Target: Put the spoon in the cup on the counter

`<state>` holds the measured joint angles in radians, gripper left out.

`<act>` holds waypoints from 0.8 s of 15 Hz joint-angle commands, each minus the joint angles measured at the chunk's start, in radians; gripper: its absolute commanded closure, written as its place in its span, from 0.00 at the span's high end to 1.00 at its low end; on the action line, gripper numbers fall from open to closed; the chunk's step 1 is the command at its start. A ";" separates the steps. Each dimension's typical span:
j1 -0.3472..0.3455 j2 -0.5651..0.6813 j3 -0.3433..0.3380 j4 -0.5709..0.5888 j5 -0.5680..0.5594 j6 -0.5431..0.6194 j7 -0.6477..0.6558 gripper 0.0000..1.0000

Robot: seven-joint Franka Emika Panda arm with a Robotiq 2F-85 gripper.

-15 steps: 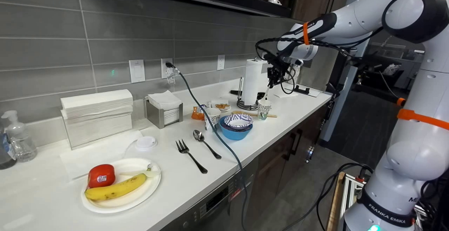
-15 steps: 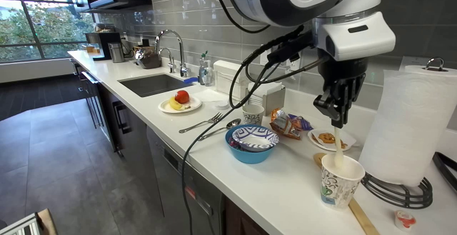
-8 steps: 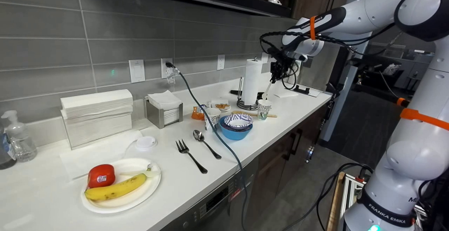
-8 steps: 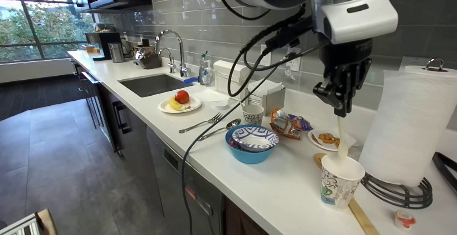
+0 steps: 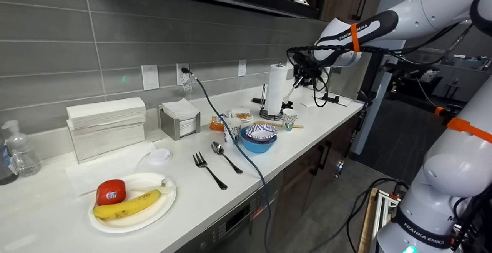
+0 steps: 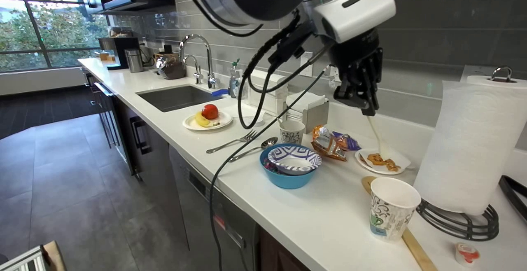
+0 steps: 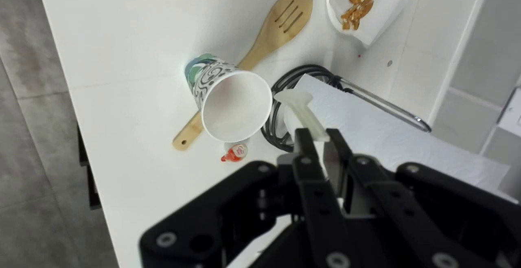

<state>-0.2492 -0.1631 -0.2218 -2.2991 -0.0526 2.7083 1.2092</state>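
My gripper [image 6: 370, 112] is shut on a pale plastic spoon [image 7: 303, 111], gripping its handle end; its fingertips [image 7: 303, 135] stand slightly apart around it. The spoon also shows in both exterior views [image 5: 292, 90] [image 6: 375, 133], tilted with its bowl downward. A patterned paper cup [image 6: 393, 211] stands upright on the white counter [image 6: 304, 215]. It shows too in an exterior view [image 5: 289, 120] and the wrist view [image 7: 237, 107], where its inside looks empty. The spoon is above and beyond the cup, towards the back wall, apart from it.
A wooden slotted spatula [image 7: 281, 25] lies partly behind the cup. A paper towel roll [image 6: 465, 147] on a wire stand is close by. A cookie plate [image 6: 405, 162], snack bags [image 6: 327, 143], blue bowl [image 6: 288, 180], another paper cup [image 6: 292, 132], metal spoon [image 5: 218, 148] and fork [image 5: 209, 171] stand along the counter.
One second ago the spoon's bowl was inside the cup, and half a second ago just over its rim. The gripper has risen, tilted and carried the spoon away towards the wall. The cup stayed put.
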 commanded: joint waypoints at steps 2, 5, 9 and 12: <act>-0.021 -0.078 0.078 -0.193 -0.195 0.206 -0.014 0.03; -0.083 -0.049 0.141 -0.256 -0.399 0.362 0.025 0.03; -0.292 -0.015 0.278 -0.269 -0.727 0.549 0.082 0.03; -0.448 0.000 0.372 -0.241 -0.826 0.627 0.029 0.03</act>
<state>-0.5599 -0.1844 0.0639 -2.5664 -0.7907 3.2696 1.2614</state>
